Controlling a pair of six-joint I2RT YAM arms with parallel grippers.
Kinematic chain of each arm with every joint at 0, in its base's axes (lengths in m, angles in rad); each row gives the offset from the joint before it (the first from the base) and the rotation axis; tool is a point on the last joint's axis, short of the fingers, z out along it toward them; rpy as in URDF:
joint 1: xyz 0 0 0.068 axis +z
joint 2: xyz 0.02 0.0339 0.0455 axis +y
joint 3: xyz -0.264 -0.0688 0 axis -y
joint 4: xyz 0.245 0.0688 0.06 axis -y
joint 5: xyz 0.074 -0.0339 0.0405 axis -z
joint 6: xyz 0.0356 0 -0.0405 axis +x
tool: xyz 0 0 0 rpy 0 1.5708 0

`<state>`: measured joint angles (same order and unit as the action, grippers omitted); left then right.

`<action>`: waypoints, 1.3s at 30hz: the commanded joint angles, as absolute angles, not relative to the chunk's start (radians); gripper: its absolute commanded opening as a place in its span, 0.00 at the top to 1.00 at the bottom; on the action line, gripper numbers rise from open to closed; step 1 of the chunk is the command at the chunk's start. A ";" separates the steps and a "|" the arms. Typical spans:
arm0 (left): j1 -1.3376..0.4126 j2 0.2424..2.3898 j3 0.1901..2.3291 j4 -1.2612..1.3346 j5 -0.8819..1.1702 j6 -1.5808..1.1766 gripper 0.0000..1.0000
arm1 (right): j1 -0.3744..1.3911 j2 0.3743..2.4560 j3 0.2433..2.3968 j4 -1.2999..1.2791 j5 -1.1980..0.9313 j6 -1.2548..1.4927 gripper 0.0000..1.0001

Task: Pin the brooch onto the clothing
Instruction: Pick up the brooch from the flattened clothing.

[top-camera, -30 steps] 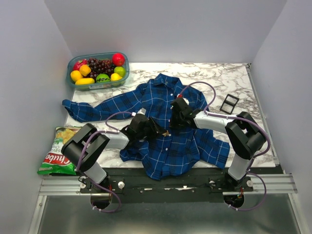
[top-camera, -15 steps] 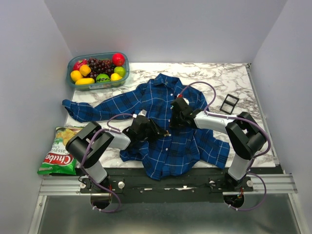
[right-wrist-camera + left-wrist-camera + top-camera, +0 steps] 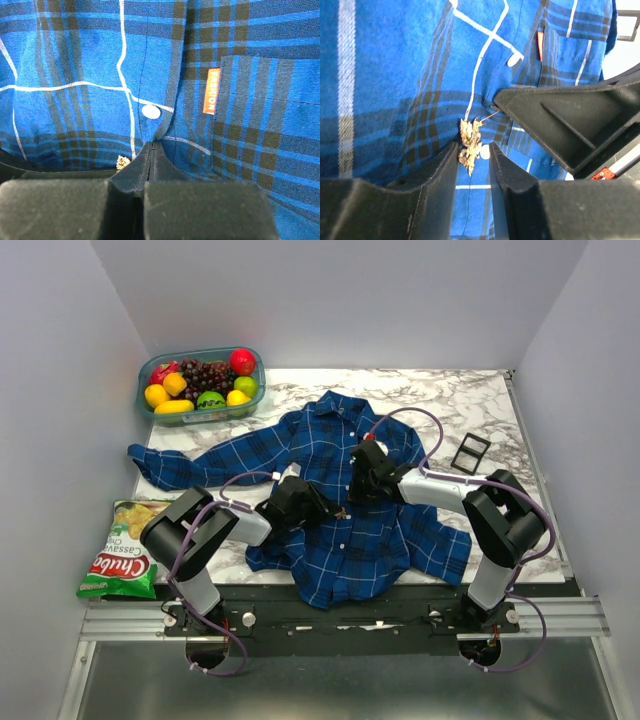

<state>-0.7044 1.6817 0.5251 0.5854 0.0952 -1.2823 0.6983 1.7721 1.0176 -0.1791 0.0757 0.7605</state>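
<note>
Two claws crowd the placket (image 3: 157,75): left claw (image 3: 472,152) half-spread astride brooch (image 3: 469,134), right claw (image 3: 151,148) clamped on clothing (image 3: 330,435).

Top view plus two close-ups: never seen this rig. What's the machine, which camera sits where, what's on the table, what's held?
Two robot arms are bolted at the table's near edge, each ending in a two-finger gripper. The wide picture comes from a fixed camera above and behind them; each close-up comes from a camera on one wrist, its own black fingers at the bottom. On the marble table lie a blue plaid shirt, a tub of fruit, a snack bag and a small black case. The left gripper has its fingers either side of the tiny brooch on the shirt, not clamped. The right gripper is shut, its tip at a crease below a white button; whether it pinches cloth is unclear.
</note>
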 commanded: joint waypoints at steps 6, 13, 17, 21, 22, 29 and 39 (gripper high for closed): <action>-0.716 1.732 0.560 0.540 0.008 -1.250 0.69 | 0.699 1.746 0.991 -0.195 0.060 0.765 1.00; -0.721 1.755 0.566 0.548 0.008 -1.269 0.79 | 0.698 1.743 0.986 -0.195 0.061 0.764 1.00; -0.726 1.729 0.546 0.560 0.008 -1.285 0.85 | 0.696 1.738 0.983 -0.195 0.061 0.764 1.00; -0.727 1.683 0.520 0.563 0.008 -1.296 0.88 | 0.698 1.727 0.982 -0.195 0.063 0.764 1.00; -0.726 1.669 0.512 0.561 -0.015 -1.296 0.88 | 0.699 1.726 0.982 -0.196 0.063 0.762 1.00; -0.727 1.569 0.534 0.483 -0.025 -1.250 0.98 | 0.698 1.715 0.992 -0.212 0.064 0.752 1.00; -0.727 1.491 0.566 0.356 -0.063 -1.143 1.00 | 0.696 1.597 1.014 -0.271 0.084 0.738 0.50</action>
<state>-0.7223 1.5417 0.5457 0.4149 -0.0093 -1.2068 0.6991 1.6741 1.0031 -0.2142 0.0582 0.7540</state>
